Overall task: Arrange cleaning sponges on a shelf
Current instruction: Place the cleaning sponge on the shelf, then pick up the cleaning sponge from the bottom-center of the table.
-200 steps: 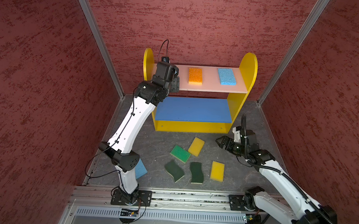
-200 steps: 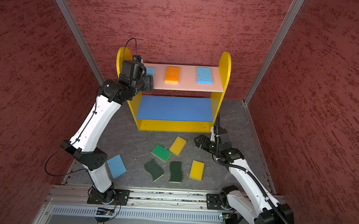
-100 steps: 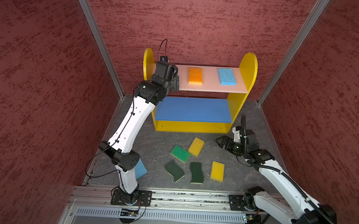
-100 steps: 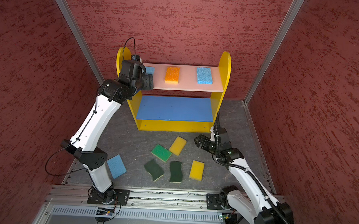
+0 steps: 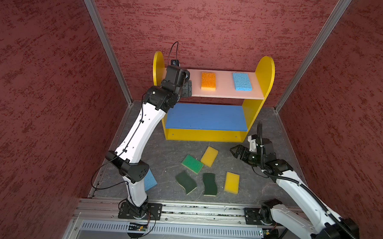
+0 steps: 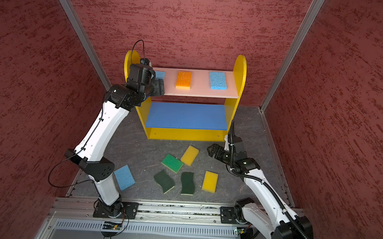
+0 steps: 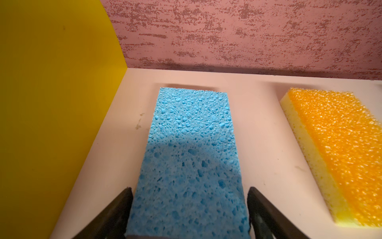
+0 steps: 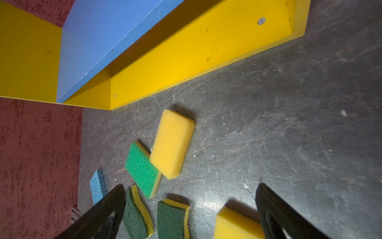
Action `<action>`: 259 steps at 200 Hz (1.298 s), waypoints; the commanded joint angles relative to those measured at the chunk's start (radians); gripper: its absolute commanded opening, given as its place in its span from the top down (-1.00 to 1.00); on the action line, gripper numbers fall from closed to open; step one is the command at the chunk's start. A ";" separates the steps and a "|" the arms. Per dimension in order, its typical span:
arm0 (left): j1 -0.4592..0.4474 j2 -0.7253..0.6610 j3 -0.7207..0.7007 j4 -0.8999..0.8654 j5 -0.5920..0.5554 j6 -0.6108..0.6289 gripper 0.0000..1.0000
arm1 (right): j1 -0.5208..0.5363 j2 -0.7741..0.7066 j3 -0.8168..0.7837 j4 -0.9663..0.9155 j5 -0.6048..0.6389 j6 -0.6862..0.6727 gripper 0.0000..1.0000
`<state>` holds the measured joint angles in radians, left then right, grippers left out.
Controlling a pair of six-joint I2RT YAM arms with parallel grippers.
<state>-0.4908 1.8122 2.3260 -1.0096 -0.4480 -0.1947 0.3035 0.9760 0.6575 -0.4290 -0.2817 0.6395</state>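
Arm [image 6: 110, 129] half-hides blue sponge [image 6: 160, 74] between parted left fingers [image 7: 115, 213]; right gripper [image 8: 192, 185] gapes wide.

Porous blue sponge [image 7: 192, 155] rests on smooth matt board [image 7: 258, 134].

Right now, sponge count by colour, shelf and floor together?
Light blue sponges: 3
Yellow sponges: 2
Orange-topped sponge: 1
Bright green sponge: 1
Dark green wavy sponges: 2
Total: 9
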 commanded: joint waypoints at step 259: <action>-0.271 -0.675 -1.014 -0.038 -0.144 -0.311 -0.86 | -0.003 -0.049 -0.063 0.077 -0.041 0.094 -0.98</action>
<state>-0.7574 1.1828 1.4212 -0.9947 -0.6243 -0.3782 0.3035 0.9443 0.6098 -0.4026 -0.3054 0.6933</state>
